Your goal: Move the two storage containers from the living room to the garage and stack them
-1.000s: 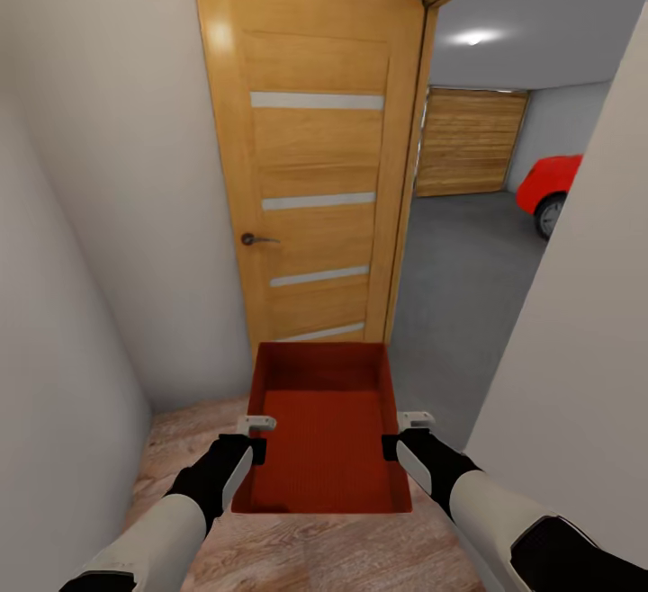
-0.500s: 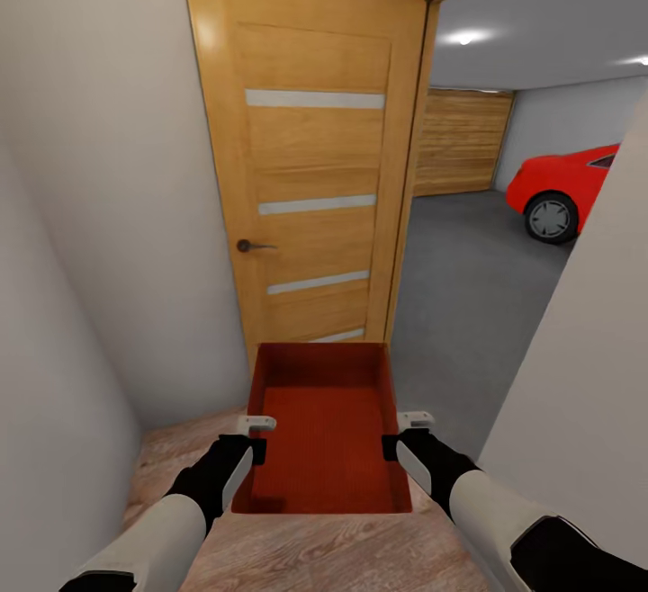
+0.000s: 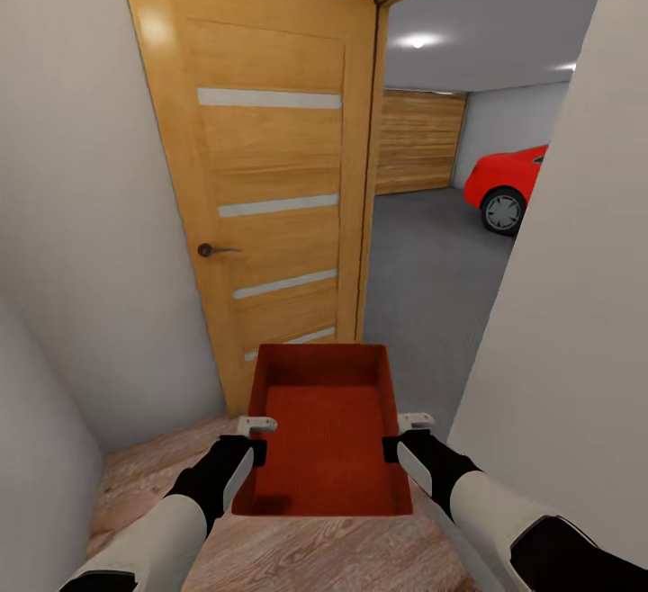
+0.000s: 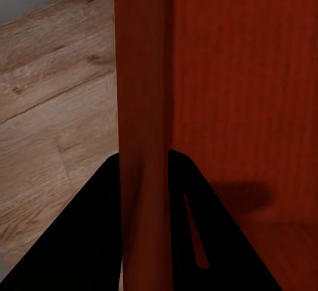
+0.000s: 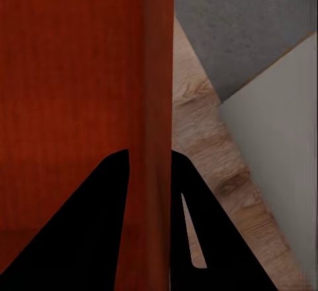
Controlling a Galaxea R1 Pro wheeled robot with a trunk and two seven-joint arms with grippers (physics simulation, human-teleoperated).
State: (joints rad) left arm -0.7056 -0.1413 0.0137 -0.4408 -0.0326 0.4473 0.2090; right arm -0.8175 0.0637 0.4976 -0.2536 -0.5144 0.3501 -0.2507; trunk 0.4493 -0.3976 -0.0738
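Observation:
One orange-red storage container, an open-topped bin, hangs level in front of me in the head view. My left gripper is shut on its left wall and my right gripper on its right wall. In the left wrist view the black fingers of the left gripper straddle the container's wall. The right wrist view shows the right gripper clamped the same way on the opposite wall. Through the doorway ahead lies the garage with its dark grey floor.
A honey-wood door with frosted strips stands open at the left of the doorway. A white wall closes in on the right. A red car and a wooden garage door sit deep in the garage. Light wood planks are underfoot.
The camera has turned right: the door and doorway slid left in the view. The container and both grippers keep their place relative to me.

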